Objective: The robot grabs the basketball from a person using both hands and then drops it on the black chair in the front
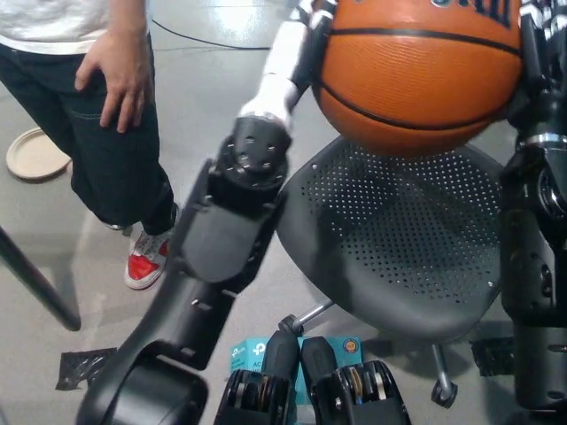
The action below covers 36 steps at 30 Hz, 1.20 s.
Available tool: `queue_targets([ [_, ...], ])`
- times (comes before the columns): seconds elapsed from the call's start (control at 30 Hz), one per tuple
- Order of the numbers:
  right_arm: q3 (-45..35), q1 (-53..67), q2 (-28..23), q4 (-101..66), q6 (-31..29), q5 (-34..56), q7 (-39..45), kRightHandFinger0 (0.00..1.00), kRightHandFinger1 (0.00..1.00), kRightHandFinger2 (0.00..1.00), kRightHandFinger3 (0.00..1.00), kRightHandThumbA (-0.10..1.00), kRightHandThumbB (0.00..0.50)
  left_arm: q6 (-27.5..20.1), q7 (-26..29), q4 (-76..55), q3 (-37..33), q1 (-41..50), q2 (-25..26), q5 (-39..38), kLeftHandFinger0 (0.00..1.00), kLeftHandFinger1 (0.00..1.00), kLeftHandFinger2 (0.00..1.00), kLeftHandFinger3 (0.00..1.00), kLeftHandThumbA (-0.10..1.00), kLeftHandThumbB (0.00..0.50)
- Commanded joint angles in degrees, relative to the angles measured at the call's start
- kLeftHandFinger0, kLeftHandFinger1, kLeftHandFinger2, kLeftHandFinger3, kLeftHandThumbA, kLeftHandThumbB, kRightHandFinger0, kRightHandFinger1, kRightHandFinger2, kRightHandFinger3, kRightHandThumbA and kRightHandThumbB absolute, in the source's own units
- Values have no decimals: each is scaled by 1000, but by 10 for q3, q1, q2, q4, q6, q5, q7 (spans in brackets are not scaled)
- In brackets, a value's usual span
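An orange basketball (416,71) with black seams hangs at the top right of the head view, right above the perforated seat of the black chair (399,257). My white left hand (308,27) presses on the ball's left side, with its arm reaching up across the middle of the picture. My black right hand (539,53) presses on the ball's right side at the picture's edge. The ball is clamped between the two hands and its top is cut off by the frame.
A person in dark jeans and a white shirt stands at the upper left, one hand (120,75) hanging down, a red and white shoe (146,264) on the grey floor. A tan round plate (35,155) lies at far left. A dark pole (35,283) slants across the lower left.
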Motion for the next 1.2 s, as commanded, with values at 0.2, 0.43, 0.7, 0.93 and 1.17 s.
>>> queue_targets([
  [0.2,-2,-57,20,74,-9,61,90,1000,1000,1000,1000,1000,113,-137,-15,213,1,-108,-102,-26,1000,1000,1000,1000,1000,135],
  [0.43,-23,-59,10,127,-24,76,111,1000,1000,1000,1000,1000,106,-177,-16,307,12,-138,-110,-26,1000,1000,1000,1000,1000,144],
  [0.7,-13,-60,-23,165,-18,58,136,1000,1000,1000,1000,1000,181,-195,-11,347,-25,-156,-87,14,1000,1000,1000,1000,1000,151],
  [0.93,-37,-73,-107,207,-63,49,144,1000,1000,1000,1000,1000,202,-189,-8,335,-30,-163,-26,10,1000,1000,1000,1000,1000,177],
  [1.17,-67,-85,-159,199,-60,57,152,1000,1000,1000,1000,1000,211,-196,-27,338,-17,-168,17,-9,1000,1000,1000,1000,1000,174],
])
